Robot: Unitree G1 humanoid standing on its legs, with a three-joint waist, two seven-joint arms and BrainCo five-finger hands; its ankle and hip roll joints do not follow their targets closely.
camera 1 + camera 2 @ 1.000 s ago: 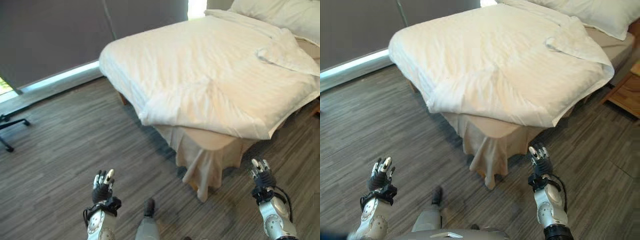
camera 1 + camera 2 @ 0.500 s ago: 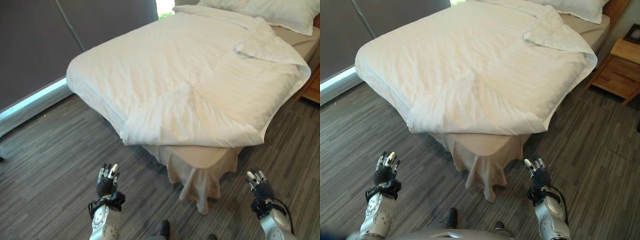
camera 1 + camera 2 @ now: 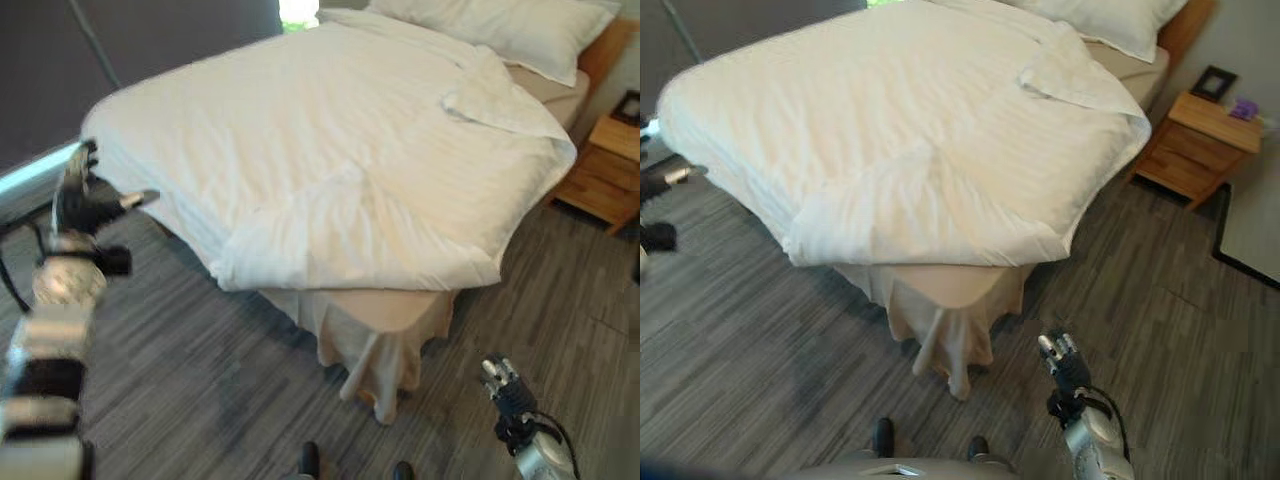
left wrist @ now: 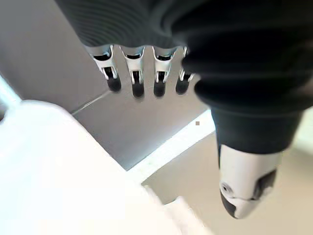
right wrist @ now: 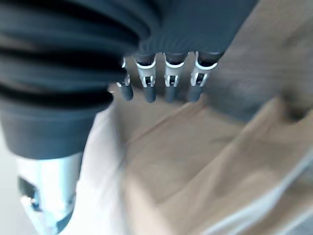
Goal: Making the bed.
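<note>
Left eye view has the left hand [image 3: 82, 200] raised beside the bed's [image 3: 395, 310] left foot corner, near the duvet [image 3: 330, 140] edge but apart from it; its fingers [image 4: 134, 81] are straight and spread with the thumb [image 4: 244, 181] held away, and it holds nothing. The duvet covers most of the bed, lying rumpled: a fold runs across it near the bed's foot, its foot edge hangs over just a little, and its corner on the bed's right side near the head is turned back on itself. Below the duvet at the foot corner facing the robot, the beige bed skirt [image 3: 385, 350] hangs in loose pleats to the floor [image 3: 200, 370]. A pillow [image 3: 490, 30] lies at the bed's head. To the right of the bed, near its head, stands a wooden nightstand [image 3: 1195, 145]. The right hand [image 3: 1065, 365] is low over the floor, right of the foot corner and apart from the skirt, fingers [image 5: 171, 81] straight, empty.
</note>
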